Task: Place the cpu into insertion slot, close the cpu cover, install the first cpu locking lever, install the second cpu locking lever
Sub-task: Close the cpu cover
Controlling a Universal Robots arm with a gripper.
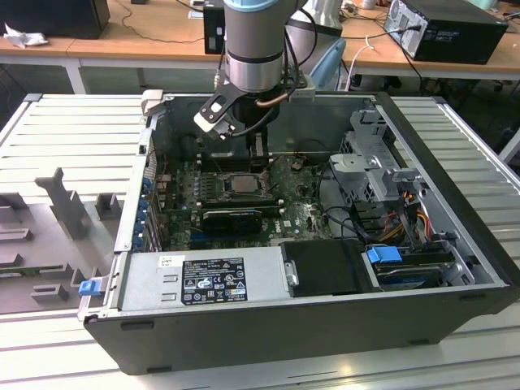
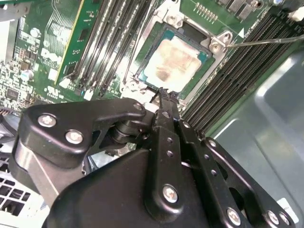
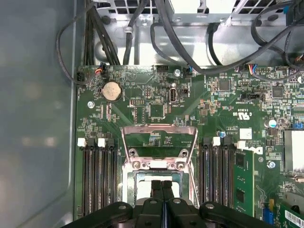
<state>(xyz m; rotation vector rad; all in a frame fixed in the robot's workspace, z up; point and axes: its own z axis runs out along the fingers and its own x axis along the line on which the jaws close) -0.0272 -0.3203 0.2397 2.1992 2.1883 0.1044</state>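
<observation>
The cpu, a pale beige square chip, lies seated in the insertion slot on the green motherboard. The cpu cover, a thin grey metal frame with a square window, is swung back open beside the insertion slot. A thin wire locking lever sticks out free beside the socket. My gripper is shut with nothing between its fingers, and its tip hovers just over the socket's edge next to the cpu. In the exterior view the gripper hangs inside the open computer case just behind the insertion slot.
Memory slots flank the socket on both sides. A long black graphics card lies in front of it. Cable bundles run along the case wall. A power supply and drive cage fill the case's near and right sides.
</observation>
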